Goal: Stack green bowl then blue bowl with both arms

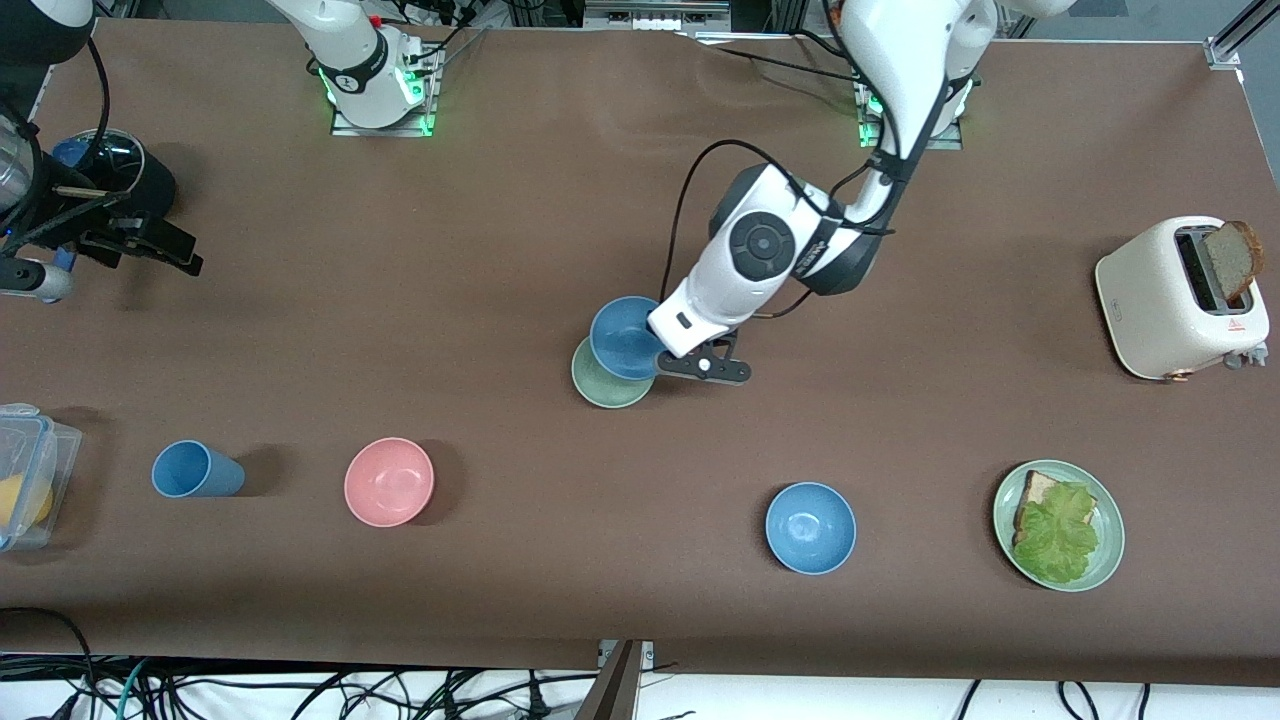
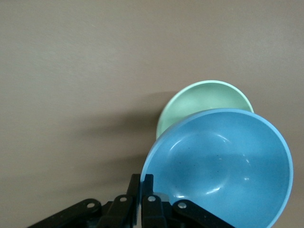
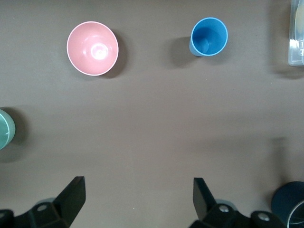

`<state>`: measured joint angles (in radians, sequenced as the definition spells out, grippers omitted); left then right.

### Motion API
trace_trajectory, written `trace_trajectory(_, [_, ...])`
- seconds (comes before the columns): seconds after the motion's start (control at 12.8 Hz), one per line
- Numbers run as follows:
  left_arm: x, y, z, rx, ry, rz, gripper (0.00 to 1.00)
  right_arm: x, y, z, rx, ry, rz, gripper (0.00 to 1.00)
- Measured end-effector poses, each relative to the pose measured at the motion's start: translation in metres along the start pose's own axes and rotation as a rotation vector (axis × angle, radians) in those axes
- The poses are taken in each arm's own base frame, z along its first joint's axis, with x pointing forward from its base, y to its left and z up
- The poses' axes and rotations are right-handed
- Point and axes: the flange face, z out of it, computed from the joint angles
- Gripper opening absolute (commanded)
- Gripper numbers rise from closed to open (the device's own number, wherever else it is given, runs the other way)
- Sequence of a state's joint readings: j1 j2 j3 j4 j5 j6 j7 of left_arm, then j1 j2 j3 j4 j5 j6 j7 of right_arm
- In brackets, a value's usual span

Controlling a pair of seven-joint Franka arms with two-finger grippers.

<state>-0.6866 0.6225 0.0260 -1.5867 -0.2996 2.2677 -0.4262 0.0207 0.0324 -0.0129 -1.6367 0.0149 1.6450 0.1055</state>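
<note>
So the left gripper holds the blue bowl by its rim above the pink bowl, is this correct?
Not quite. The left gripper does hold the blue bowl by its rim, but it hangs above the green bowl, not the pink bowl. The left wrist view shows this.

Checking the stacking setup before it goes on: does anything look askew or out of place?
The blue bowl, pinched at its rim by the left gripper, hangs tilted and off-centre over the green bowl, not nested. The right gripper waits open.
</note>
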Motion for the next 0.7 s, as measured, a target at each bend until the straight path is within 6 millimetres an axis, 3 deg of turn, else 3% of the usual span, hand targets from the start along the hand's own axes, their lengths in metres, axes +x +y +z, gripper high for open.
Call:
trace_trajectory(0.31, [0.0, 0.014, 0.025, 0.023, -0.004, -0.027, 0.0, 0.001, 0.0, -0.001, 0.001, 0.008, 0.0, 1.0])
trace_trajectory(0.39, [0.001, 0.016, 0.026, 0.033, 0.005, -0.03, 0.26, 0.001, -0.002, -0.001, 0.001, 0.008, -0.003, 1.0])
trace_trajectory(0.47, [0.003, 0.017, 0.026, 0.033, 0.01, -0.032, 0.76, 0.0, -0.006, -0.001, 0.001, 0.007, -0.011, 1.0])
trace_trajectory(0.55, [0.004, 0.018, 0.024, 0.031, 0.014, -0.035, 1.0, 0.0, -0.01, -0.001, 0.0, 0.007, -0.018, 1.0])
trace_trajectory(0.7, [0.008, 0.022, 0.016, 0.022, 0.029, -0.052, 1.0, -0.001, -0.013, 0.0, 0.0, 0.007, -0.023, 1.0])
